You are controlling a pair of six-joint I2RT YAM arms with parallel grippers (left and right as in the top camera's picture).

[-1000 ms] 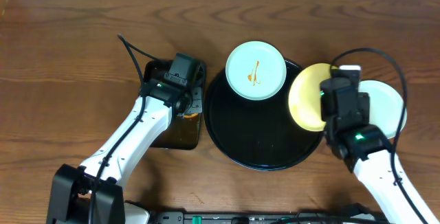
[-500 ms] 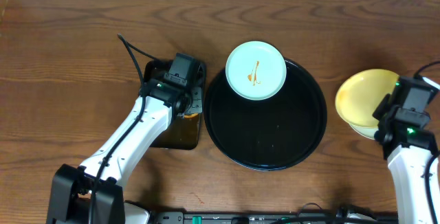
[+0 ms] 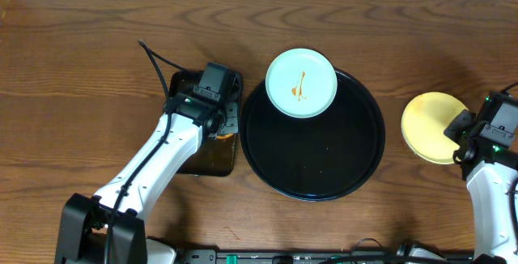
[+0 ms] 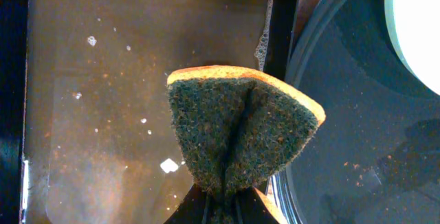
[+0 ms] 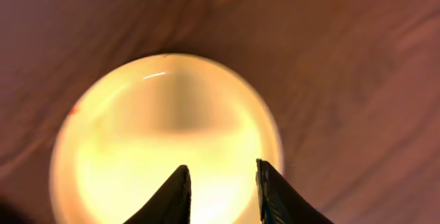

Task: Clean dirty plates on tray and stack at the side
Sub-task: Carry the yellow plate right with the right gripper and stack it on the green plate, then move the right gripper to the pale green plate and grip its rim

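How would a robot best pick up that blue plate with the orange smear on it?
Probably by its rim, at the far edge, coming from above: the plate lies flat and shallow, and there it juts past the tray, leaving room under it for a pincer finger.

One plate [image 3: 301,83] is sitting on the far edge of the tray [image 3: 314,171]; a second plate [image 3: 433,126] is lying well right (on the table [image 3: 81,70]).

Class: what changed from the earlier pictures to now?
The right gripper carried the yellow plate rightward off the black tray and set it at the side, jaws now open. The left gripper with its sponge and the smeared mint plate stayed put.
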